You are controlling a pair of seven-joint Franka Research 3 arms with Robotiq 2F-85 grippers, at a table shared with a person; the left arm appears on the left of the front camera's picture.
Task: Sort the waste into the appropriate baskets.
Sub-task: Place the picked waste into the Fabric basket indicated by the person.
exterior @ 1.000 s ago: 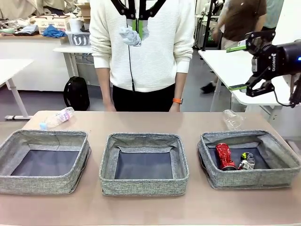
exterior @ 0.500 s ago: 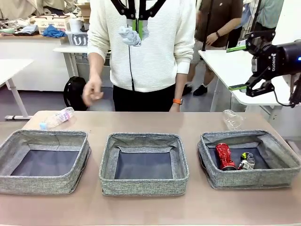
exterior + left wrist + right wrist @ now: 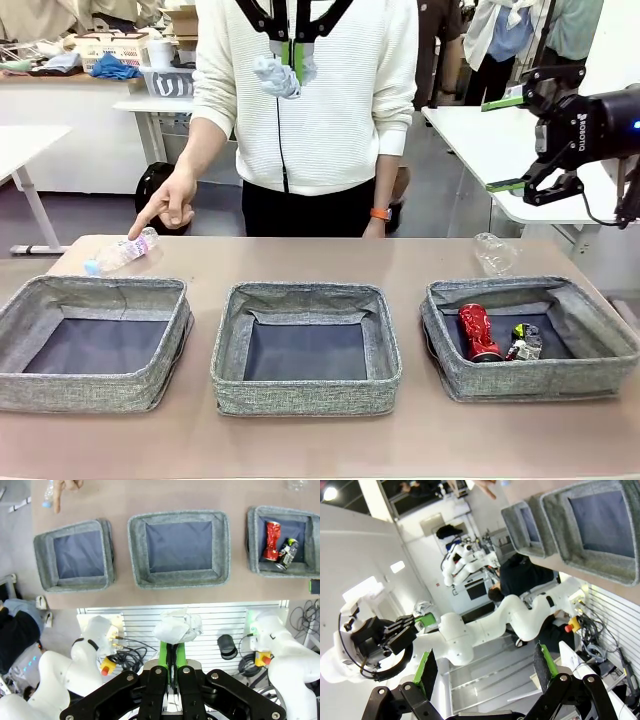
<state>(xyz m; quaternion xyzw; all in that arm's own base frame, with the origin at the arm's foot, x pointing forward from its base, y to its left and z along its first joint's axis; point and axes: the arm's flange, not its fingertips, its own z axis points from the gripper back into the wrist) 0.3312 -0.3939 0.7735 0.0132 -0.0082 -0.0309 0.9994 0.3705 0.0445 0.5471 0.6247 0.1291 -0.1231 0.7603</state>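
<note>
Hanging high above the middle of the table (image 3: 400,255), the left gripper (image 3: 292,55) pinches a paper wad (image 3: 275,77) between its narrow black fingers. The wad is white, crumpled and lumpy, with soft folds. From the left wrist camera the same wad (image 3: 176,628) sits at the tip of the green pads.

The right gripper (image 3: 505,143) is up beside the right edge of the table. Its jaws stand wide apart and nothing is between them.

Three baskets sit in a row along the near edge. Each one is low and box-shaped, made of rough grey cloth with soft walls and a smooth dark blue floor. The left basket (image 3: 95,390) and the middle basket (image 3: 305,395) have bare floors. In the right basket (image 3: 530,380) lie a shiny, dented red can (image 3: 477,330) and, just beside it, a silver and black can (image 3: 525,342).

A clear plastic bottle (image 3: 122,250) with a pale blue cap lies on its side near the far left corner of the table, behind the left basket. A person's hand (image 3: 170,205) points a finger down at it; I cannot tell if it touches. A second clear bottle (image 3: 493,252), squashed and wrinkly, lies behind the right basket.
</note>
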